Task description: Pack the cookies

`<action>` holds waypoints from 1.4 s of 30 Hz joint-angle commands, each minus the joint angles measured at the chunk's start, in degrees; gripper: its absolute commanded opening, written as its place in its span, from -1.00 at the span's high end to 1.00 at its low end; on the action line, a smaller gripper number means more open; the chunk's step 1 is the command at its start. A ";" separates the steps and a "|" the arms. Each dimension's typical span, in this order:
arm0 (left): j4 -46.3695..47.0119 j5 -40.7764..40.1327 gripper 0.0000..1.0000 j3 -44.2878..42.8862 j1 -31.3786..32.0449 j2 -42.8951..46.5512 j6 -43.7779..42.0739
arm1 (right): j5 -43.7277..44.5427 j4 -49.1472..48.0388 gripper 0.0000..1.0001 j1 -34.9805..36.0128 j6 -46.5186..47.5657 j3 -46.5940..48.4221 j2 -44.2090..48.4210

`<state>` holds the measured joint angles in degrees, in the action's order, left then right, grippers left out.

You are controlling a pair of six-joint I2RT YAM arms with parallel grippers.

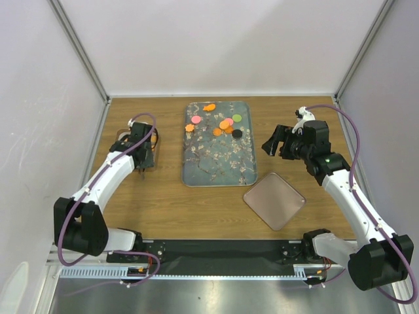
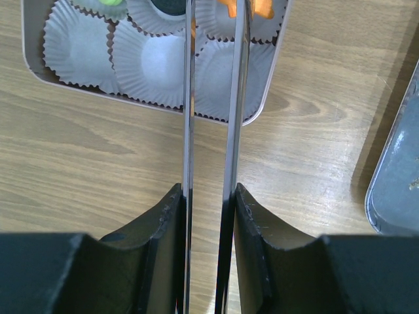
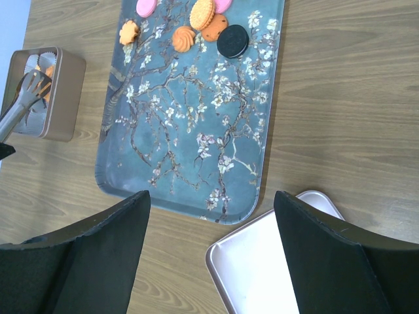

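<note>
Several cookies [image 1: 222, 123] in orange, pink, green and black lie on the far half of the floral tray [image 1: 216, 163]; the right wrist view shows some of them as cookies [image 3: 208, 27] at the top. My left gripper [image 1: 143, 149] [image 2: 208, 190] is shut on metal tongs [image 2: 190, 98], whose blades reach over a tin [image 2: 39, 69] of white paper cups [image 2: 157, 62]. An orange cookie [image 2: 260, 6] and a black one [image 2: 169, 5] sit in cups. The tongs' tips are cut off. My right gripper [image 1: 276, 145] [image 3: 209, 203] hangs open right of the tray, holding nothing.
A pale pink square lid [image 1: 274, 200] [image 3: 275, 268] lies on the wooden table near the tray's front right corner. The tin [image 1: 152, 140] stands left of the tray, mostly under my left arm. White walls enclose the table on three sides.
</note>
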<state>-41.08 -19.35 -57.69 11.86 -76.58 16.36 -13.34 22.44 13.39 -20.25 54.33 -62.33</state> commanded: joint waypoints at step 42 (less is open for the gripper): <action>-5.50 -0.95 0.02 -21.30 13.79 -1.37 2.36 | -0.02 -0.90 -0.67 0.24 0.74 0.78 0.89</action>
<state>-46.33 -20.75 -74.08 21.43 -75.83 16.99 -13.34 22.44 13.39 -20.25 54.33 -62.33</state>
